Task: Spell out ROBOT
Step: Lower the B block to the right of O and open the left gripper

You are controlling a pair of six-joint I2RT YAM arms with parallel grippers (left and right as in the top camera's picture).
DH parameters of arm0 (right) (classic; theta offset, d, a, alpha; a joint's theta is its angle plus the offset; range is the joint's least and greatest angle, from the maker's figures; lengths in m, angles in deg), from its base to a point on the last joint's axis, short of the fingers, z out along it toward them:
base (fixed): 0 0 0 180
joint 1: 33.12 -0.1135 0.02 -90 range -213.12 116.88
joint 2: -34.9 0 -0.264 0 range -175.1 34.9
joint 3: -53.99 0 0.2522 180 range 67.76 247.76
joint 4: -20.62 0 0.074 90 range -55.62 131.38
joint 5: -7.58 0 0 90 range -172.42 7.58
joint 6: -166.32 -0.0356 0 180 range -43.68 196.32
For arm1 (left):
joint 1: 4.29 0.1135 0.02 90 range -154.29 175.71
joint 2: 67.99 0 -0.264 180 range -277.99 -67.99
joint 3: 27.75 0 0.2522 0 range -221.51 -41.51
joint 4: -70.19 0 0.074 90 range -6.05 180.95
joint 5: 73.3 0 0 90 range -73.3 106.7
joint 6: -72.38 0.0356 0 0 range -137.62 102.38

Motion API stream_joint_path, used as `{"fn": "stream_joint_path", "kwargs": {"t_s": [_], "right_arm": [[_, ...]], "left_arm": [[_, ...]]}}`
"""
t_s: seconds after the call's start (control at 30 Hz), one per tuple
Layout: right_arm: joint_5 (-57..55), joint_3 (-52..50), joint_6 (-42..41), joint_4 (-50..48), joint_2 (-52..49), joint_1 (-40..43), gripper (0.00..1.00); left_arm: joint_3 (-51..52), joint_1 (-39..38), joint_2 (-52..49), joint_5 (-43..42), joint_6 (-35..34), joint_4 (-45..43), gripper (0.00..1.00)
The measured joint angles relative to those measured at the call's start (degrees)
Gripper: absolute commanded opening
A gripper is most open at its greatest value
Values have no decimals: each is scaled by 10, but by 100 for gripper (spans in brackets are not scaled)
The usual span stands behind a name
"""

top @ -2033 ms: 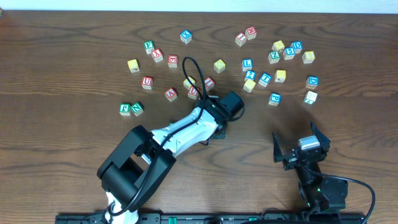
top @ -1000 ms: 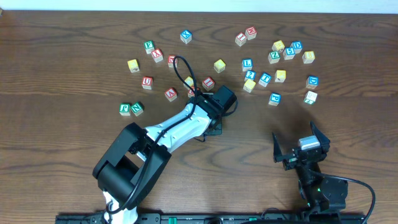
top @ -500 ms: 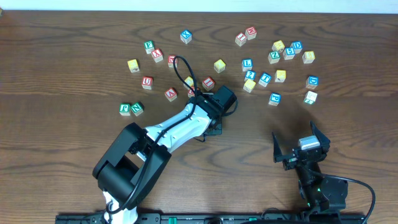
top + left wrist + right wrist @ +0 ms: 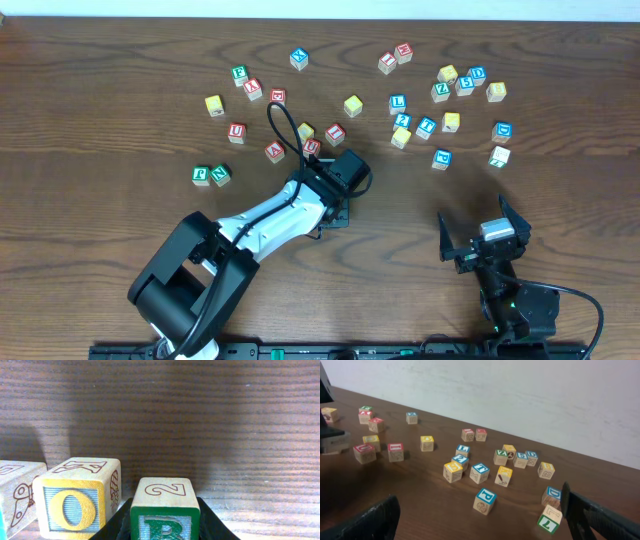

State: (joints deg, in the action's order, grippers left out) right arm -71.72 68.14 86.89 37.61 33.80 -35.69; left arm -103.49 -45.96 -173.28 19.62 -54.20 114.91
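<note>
Table [image 4: 120, 230] of dark brown wood with fine horizontal grain, strewn with small wooden letter cubes that have pale sides and coloured frames.

Left wrist view: the left pincer [image 4: 165, 529] is closed on a green-framed cube [image 4: 165, 505], with a black finger [image 4: 112, 529] against each side. The cube's top face bears a "2". The green letter on its front is cut off by the picture's edge and could be R or B. Just beside it, to its left in the picture, stands the yellow-framed O cube [image 4: 75, 505], and it cannot be told whether the two touch. A pale cube [image 4: 17, 491] with a line drawing follows at the picture's edge.

Overhead view: the left arm's wrist covers the held cube. Red-framed cubes [image 4: 311, 147] and a yellow one [image 4: 305, 131] crowd close around the wrist. A black cable [image 4: 275, 120] loops above the arm.

The right pincer [image 4: 480, 228] is spread wide near the table's front edge and grips nothing. It is well apart from every cube.

Right wrist view: the sideways angle shows the right-hand cluster and a pale wall [image 4: 520, 390] behind it. The blue-framed T cube [image 4: 480, 472] stands among yellow and blue neighbours. A blue P cube [image 4: 485, 501] stands nearer the camera.
</note>
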Motion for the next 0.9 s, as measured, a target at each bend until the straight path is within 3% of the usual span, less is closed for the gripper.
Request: {"fn": "stream_joint_path", "kwargs": {"t_s": [0.9], "right_arm": [[0, 0, 0, 0, 0, 0, 99]], "left_arm": [[3, 27, 0, -1, 41, -30, 8]]}}
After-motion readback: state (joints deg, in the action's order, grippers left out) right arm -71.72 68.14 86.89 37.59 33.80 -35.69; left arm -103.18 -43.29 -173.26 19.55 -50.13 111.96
